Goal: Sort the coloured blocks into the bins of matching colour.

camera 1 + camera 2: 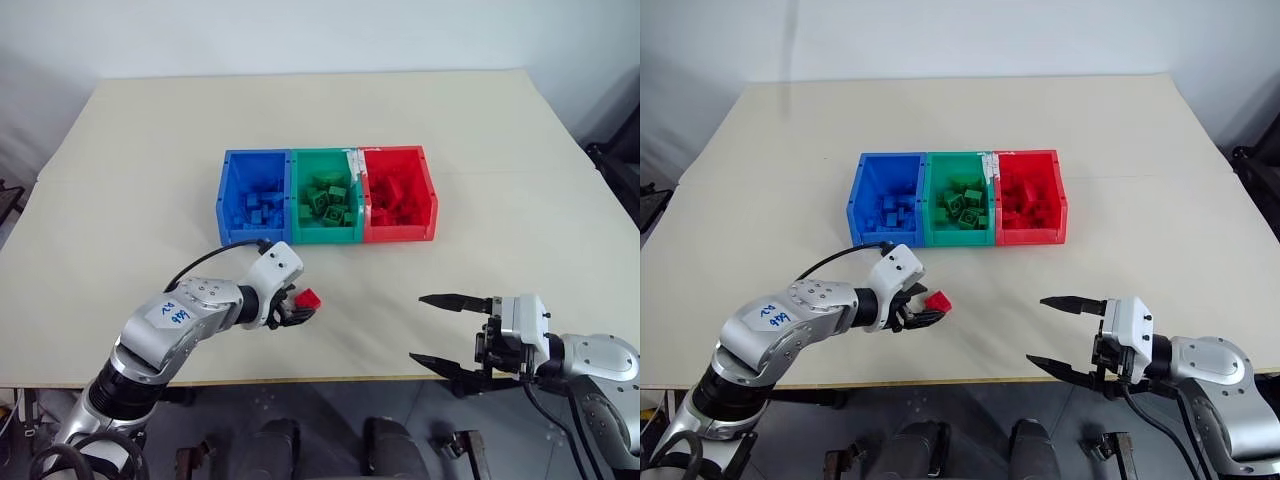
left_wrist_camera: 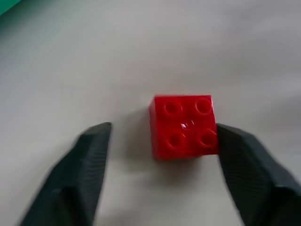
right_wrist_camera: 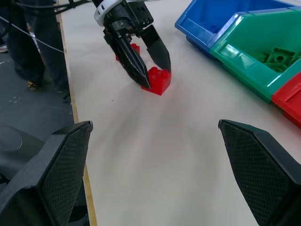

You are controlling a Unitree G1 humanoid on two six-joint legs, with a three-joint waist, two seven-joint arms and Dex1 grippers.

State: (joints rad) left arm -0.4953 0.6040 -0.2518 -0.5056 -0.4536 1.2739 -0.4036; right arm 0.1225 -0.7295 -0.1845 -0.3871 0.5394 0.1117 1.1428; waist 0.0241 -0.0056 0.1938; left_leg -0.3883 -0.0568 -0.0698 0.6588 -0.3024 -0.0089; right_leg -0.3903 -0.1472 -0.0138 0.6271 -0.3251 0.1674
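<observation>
Leftmost, the left gripper (image 1: 300, 308) angles down at a small red square studded plastic brick (image 2: 184, 126) on the cream table (image 1: 140, 170), near its front edge. Its wrist view shows one finger (image 2: 244, 160) touching the brick's side, the other finger standing off with a gap, so half-closed, not clamped. Right wrist view adds a second red brick (image 3: 134, 48) behind that gripper. Farther back sit joined blue (image 1: 254, 196), green (image 1: 325, 196) and red (image 1: 398, 193) open plastic bins holding matching bricks. Right gripper (image 1: 443, 332): fingers wide apart, empty.
</observation>
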